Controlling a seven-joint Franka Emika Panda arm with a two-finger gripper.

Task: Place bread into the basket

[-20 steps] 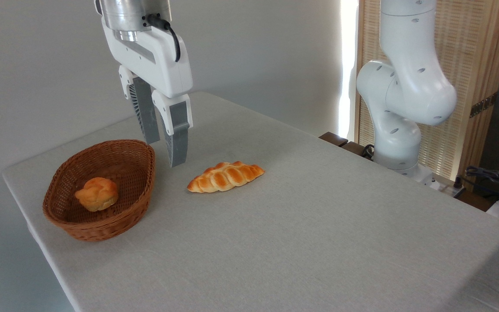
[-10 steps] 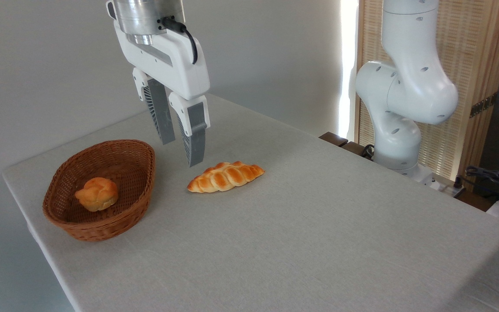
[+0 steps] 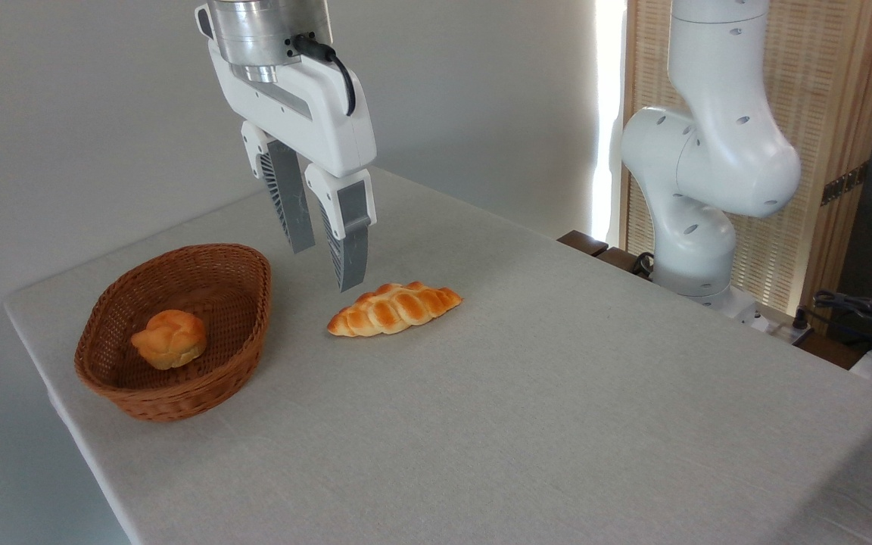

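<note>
Bread [image 3: 169,339]: lying inside the basket [image 3: 243,344], on its floor toward the nearer end, clear of the rim as far as can be seen. The basket stands near the left corner of the worktop [image 3: 527,393], close to the left edge. On present evidence the placement appears complete.

Gripper [image 3: 324,263]: hanging above the worktop between the basket and the braided loaf [image 3: 394,308], touching neither. Jaws are fully open, a wide gap between them, and they hold nothing.

Orientation of the bread: the bun is nearly round, so it has no strong long axis; it looks marginally wider than tall, the wider line running roughly along the basket's length. Knotted top faces upward. The basket's own long axis runs from the front-left edge toward the far side of the worktop.

Risks noted:
- The fingertips hang well above the worktop and only look close to the braided loaf's left end. A sideways move much lower than this could nudge or drag the loaf.
- A move back toward the left much lower than this could strike the basket's raised far rim and shift or tip it toward the near worktop edge, spilling the bun.
- The basket sits close to the worktop corner, so little margin exists if it is pushed.
</note>
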